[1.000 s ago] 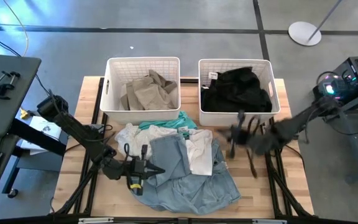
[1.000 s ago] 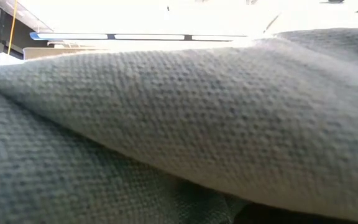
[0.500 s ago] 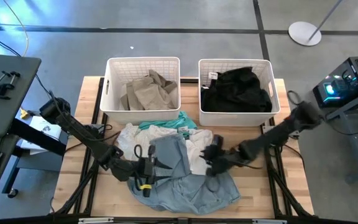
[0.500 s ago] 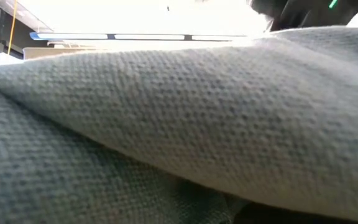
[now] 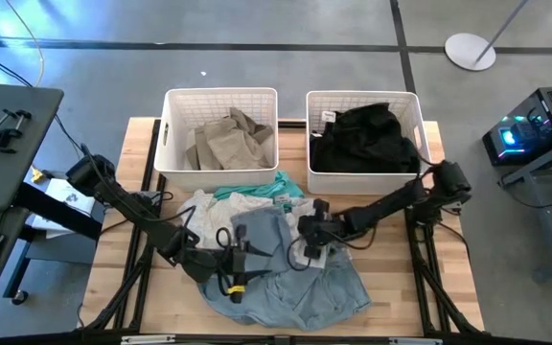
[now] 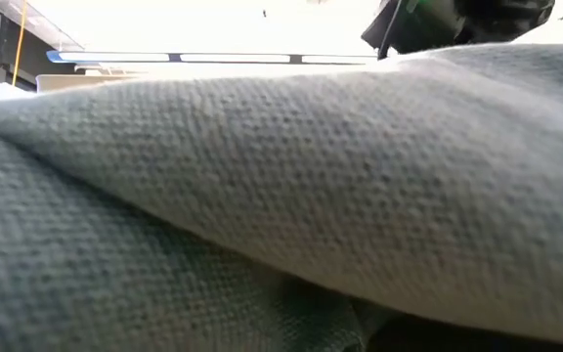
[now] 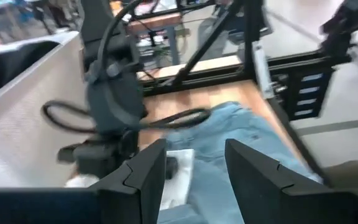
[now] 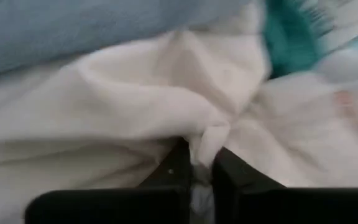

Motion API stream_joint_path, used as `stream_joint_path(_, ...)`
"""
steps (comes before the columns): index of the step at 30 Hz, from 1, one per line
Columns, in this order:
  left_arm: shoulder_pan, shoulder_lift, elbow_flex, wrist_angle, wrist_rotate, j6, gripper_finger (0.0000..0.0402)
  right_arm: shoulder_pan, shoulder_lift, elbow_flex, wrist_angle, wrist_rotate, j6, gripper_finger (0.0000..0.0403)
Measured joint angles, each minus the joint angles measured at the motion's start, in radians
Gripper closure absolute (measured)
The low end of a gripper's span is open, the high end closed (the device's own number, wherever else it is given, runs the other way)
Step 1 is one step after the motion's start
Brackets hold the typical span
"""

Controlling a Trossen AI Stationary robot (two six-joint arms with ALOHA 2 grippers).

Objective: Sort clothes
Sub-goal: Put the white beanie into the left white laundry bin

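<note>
Where the pile of clothes (image 5: 276,254) lies on the wooden table (image 5: 401,297) in front of the two baskets, the white garment (image 8: 166,106) sits near its middle, between the denim piece (image 5: 295,287) and a teal one (image 5: 281,187). The right gripper (image 5: 307,244) is pressed into it, fingers nearly closed on a pinched fold of white cloth. The left gripper (image 7: 194,171) hovers over the denim, fingers apart and holding nothing. Tan clothes (image 5: 226,142) fill the left basket (image 5: 166,144), black ones (image 5: 364,134) the right basket (image 5: 424,144).
</note>
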Motion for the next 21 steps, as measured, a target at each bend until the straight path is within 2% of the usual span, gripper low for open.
stream_joint_path(4, -0.001, 0.001, -0.005, 0.008, -0.075, 0.033, 0.0243, 0.073, -0.124, 0.0, -0.008, 0.169, 0.032, 0.0377)
stream_joint_path(7, 0.0, 0.002, -0.007, 0.032, -0.138, 0.033, 0.0243, 0.16, -0.216, 0.0, 0.001, 0.332, 0.032, 0.0392)
stream_joint_path(11, 0.011, 0.027, -0.007, 0.121, -0.133, 0.086, 0.0243, 0.278, -0.304, 0.001, 0.096, 0.52, 0.011, 0.0392)
stream_joint_path(17, 0.055, 0.128, -0.007, 0.447, 0.0, 0.247, 0.0241, 0.376, -0.301, 0.001, 0.33, 0.523, -0.197, 0.0398)
stream_joint_path(21, 0.096, 0.207, -0.007, 0.544, 0.076, 0.28, 0.0216, 0.389, -0.288, 0.001, 0.377, 0.487, -0.241, 0.0395)
